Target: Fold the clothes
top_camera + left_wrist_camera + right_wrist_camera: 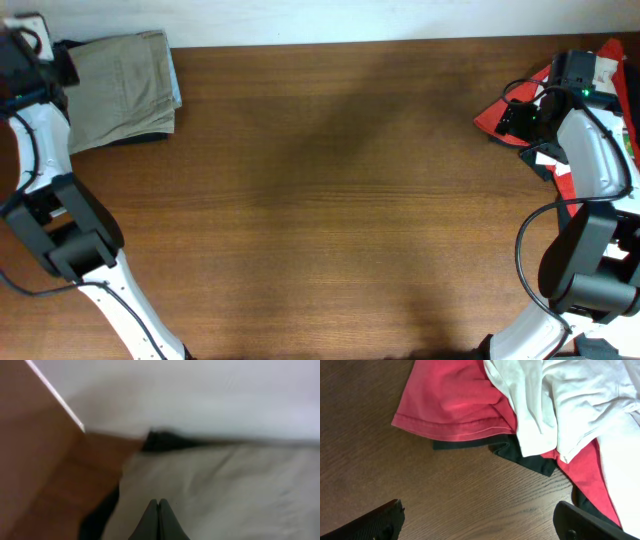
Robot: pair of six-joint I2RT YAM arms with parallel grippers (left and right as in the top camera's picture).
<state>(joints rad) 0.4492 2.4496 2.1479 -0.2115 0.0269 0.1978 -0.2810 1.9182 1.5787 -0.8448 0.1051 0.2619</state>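
Note:
The khaki-beige trousers (120, 88) lie folded in a compact rectangle at the table's far left corner. In the left wrist view, which is blurred, they fill the lower right (230, 495). My left gripper (66, 62) is at the trousers' left edge. Its fingers (158, 506) are pressed together with nothing visible between them, well above the cloth. My right gripper (512, 118) is at the far right by another pile of clothes. Its fingers are wide open and empty (480, 522) above bare wood.
A dark cloth (167, 441) shows under the trousers' edge. At the far right lie a red cloth (450, 400), a white T-shirt (560, 395) on top of it and a black garment (530, 459) beneath. The wooden table (330, 200) spans the middle.

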